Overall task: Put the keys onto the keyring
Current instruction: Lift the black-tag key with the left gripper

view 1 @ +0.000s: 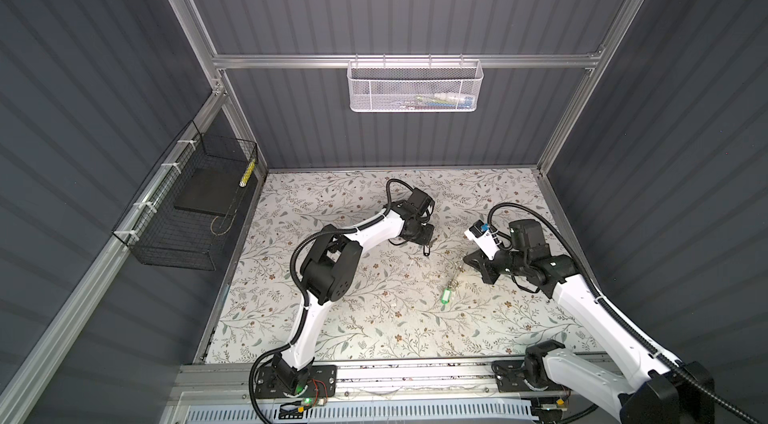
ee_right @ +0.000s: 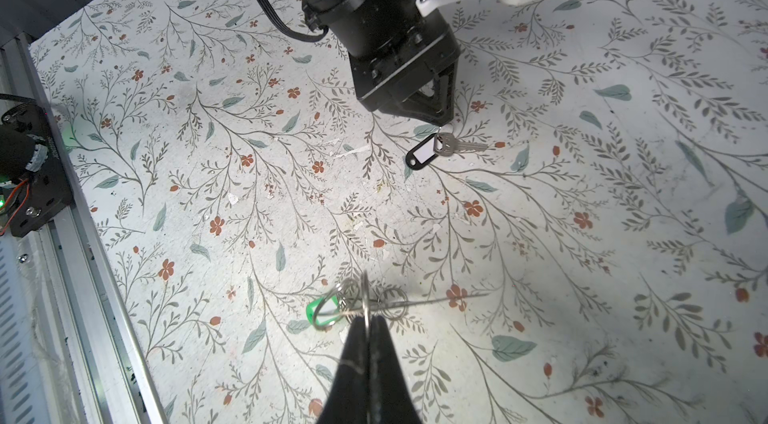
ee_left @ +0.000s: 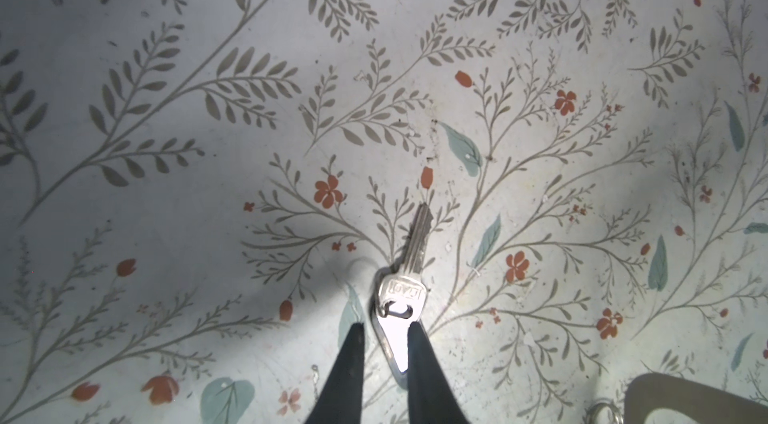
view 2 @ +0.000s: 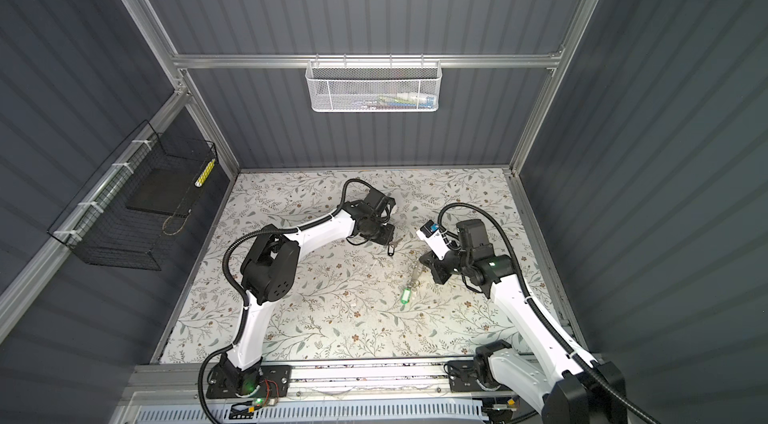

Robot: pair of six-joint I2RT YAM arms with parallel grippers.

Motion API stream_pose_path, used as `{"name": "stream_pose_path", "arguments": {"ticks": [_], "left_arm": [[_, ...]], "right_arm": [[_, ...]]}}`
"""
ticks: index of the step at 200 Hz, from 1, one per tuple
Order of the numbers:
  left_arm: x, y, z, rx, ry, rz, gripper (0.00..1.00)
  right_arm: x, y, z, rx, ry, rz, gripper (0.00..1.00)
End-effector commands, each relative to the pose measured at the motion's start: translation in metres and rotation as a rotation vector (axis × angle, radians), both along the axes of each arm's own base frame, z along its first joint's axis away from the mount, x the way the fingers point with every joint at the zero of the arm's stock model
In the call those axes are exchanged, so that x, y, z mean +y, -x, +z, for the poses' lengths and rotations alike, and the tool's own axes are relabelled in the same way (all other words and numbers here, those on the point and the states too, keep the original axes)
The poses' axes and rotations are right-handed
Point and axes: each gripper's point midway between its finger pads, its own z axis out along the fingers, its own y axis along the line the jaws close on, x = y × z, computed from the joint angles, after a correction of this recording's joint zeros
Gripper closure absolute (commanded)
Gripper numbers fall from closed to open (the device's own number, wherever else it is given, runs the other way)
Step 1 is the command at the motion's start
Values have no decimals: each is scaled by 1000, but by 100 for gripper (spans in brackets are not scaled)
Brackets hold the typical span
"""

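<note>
One keyring [ee_right: 328, 309], one green tag [view 1: 448, 292] with at least three rings [ee_right: 392, 303], is pinched by a ring in the right gripper [ee_right: 366, 320], at 4 o'clock from the table [view 1: 332, 318] centre. At its 11 o'clock, one key [ee_left: 415, 243] on one black tag [ee_right: 422, 153] lies on the table just below the part-open left gripper [ee_left: 386, 324]; it is not gripped.

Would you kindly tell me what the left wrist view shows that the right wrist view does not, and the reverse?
Only the left wrist view: the lettering stamped on the head of the key, and the black tag seen through the gap between the fingertips of the left gripper. Only the right wrist view: the right gripper shut on the keyring, with its green tag. Both: the key, the black tag and the floral table.
</note>
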Motion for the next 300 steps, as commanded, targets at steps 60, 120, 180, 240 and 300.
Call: {"name": "stream_pose_path", "arguments": {"ticks": [60, 120, 180, 240, 300], "left_arm": [[-3, 0, -19, 58, -11, 10, 82], [-6, -3, -19, 53, -4, 9, 83], [-7, -1, -22, 63, -8, 4, 86], [-5, 0, -26, 74, -18, 5, 86], [-5, 0, -30, 79, -25, 3, 88]], "right_arm": [[2, -2, 8, -11, -13, 11, 100], [3, -3, 7, -7, -11, 12, 100], [3, -3, 6, -5, -10, 13, 100], [2, -3, 7, -6, -9, 12, 100], [2, -3, 6, -5, -8, 10, 100]]}}
